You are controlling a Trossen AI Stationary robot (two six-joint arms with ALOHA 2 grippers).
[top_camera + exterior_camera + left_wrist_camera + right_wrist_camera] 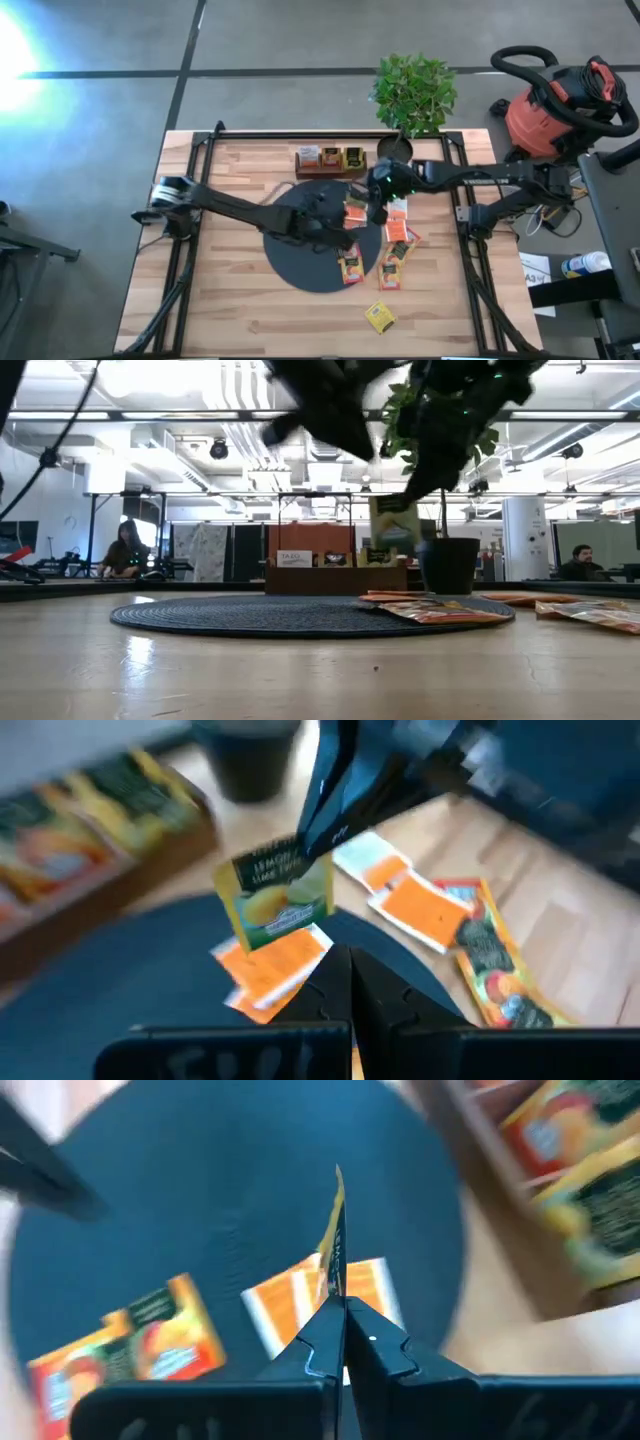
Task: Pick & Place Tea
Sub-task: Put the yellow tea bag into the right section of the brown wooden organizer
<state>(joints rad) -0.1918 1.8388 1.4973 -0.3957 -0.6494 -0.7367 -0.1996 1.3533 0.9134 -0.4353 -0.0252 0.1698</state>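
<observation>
right gripper [340,1305]: was clenched on a yellow-green sachet [278,892], pinched by its top edge so it hung flat and clear of the mat; judged mid-carry, lifted off the pile.
held sachet: seen edge-on between the right fingers in the right wrist view; in the low view it was hung above the black mat [300,262], off the table, in front of the wooden box [329,160]. On the mat's clock face it was at about 1 o'clock.
left gripper [350,982]: fingers were seen pressed together with nothing between them; held high over the right part of the mat, moving fast.
nearest loose tea: one sachet [379,317] was left alone on the wood at 5 o'clock of the mat, well apart from the rest.
tea on mat edge: two orange-red sachets [351,265] were lain at about 4 o'clock of the mat, on it near the edge.
tea pile: white-and-orange sachets [398,222] and others were scattered beside the mat at 2 to 3 o'clock, some overlapping.
box: at 12 o'clock of the mat, sachets were already stood in its compartments; judged the drop place.
in the way: the potted plant [413,95] was stood just beside the box at 1 o'clock; its pot and leaves were judged close to the right arm's reach.
beyond table: a red shop vacuum [560,105] was on the floor; seated people were seen far off in the low view.
</observation>
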